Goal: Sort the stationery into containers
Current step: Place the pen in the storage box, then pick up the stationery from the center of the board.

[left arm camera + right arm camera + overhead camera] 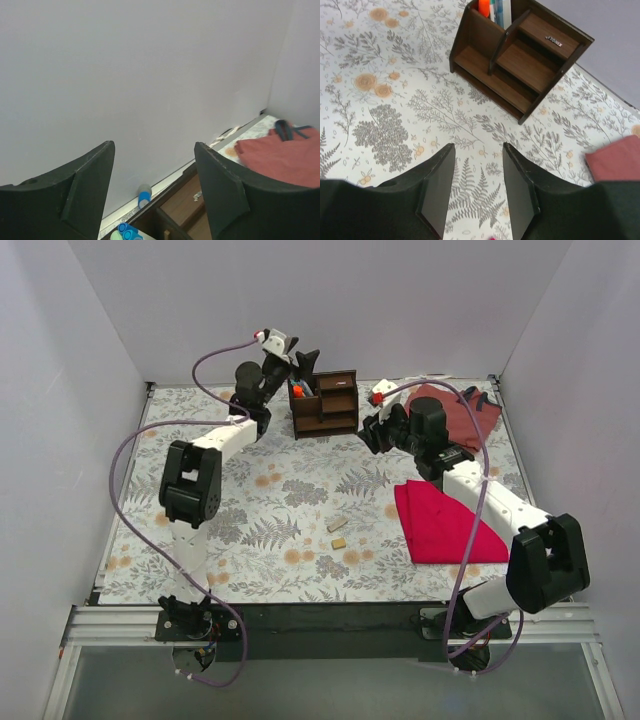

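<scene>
The dark brown wooden organiser [325, 403] stands at the back of the table. Pens with orange, green and blue tips [299, 390] stand in its left compartment. My left gripper [304, 362] hovers open and empty above that compartment; the left wrist view shows the blue pen tips [127, 232] below it and a short blue-grey cylinder [144, 195] lying behind the organiser [185, 200] by the wall. My right gripper [368, 430] is open and empty, just right of the organiser [520, 55]. Two tan erasers [336, 524] [339, 542] lie mid-table.
A flat red cloth [445, 525] lies at the right under my right arm. A reddish-brown fabric bag [465, 410] lies at the back right, also in the left wrist view [280, 157]. Purple cables loop by both arms. White walls close the back and sides.
</scene>
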Robot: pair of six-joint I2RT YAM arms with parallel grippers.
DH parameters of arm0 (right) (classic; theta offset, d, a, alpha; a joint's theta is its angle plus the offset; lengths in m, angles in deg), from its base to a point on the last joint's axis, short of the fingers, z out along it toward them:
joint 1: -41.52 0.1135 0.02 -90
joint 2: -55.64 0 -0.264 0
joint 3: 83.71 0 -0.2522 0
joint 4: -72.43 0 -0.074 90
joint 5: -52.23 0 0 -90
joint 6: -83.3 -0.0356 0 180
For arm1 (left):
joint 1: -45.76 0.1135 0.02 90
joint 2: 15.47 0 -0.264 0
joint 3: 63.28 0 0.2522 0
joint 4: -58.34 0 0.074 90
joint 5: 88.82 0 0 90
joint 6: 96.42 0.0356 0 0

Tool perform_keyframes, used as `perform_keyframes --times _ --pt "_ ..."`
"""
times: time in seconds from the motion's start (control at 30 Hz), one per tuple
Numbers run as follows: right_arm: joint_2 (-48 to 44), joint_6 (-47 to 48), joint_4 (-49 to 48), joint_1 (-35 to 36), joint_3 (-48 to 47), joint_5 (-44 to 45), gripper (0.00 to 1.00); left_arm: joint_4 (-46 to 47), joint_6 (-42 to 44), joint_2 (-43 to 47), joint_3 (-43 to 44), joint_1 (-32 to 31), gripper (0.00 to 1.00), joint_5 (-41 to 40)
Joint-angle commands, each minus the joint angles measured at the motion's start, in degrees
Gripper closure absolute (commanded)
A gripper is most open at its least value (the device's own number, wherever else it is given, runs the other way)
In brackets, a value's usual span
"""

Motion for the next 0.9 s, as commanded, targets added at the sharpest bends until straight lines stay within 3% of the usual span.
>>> perform_keyframes --times 0.0,0.17,0.27,0.43,0.6,0.83,0.87 --pt "-5.17 4.28 5.69 -1.19 -2.37 1.12 0.47 -6.98 3.75 18.44 -5.94 0.35 0.33 8.17" --pt "-10.09 7.36 14.99 -3.82 -0.62 0.42 0.43 -31.05 4.63 38.38 -19.22 -0.70 0.32 25.55" --pt "-12.38 11.31 22.79 -4.71 1.40 -4.48 0.42 -43.19 6.21 48.30 -30.99 -3.33 0.32 28.13" --pt "-13.00 32.22 42.14 -4.53 4.82 -18.46 0.41 -50.23 8.69 59.93 -49.35 -10.53 0.26 23.75" --pt "-10.64 44.27 45.77 -1.55 6.24 -18.30 0.38 -55.94 -0.35 63.99 -52.82 -10.81 0.25 9.63" --pt "2.36 59.90 48.33 2.40 -1.48 -18.74 0.38 -58.95 -8.89 63.99 -55.27 -7.65 0.21 3.97" --pt "5.51 60.62 48.06 3.11 -2.45 -18.57 0.34 -58.95 -9.16 63.64 -55.80 -6.86 0.21 3.80"
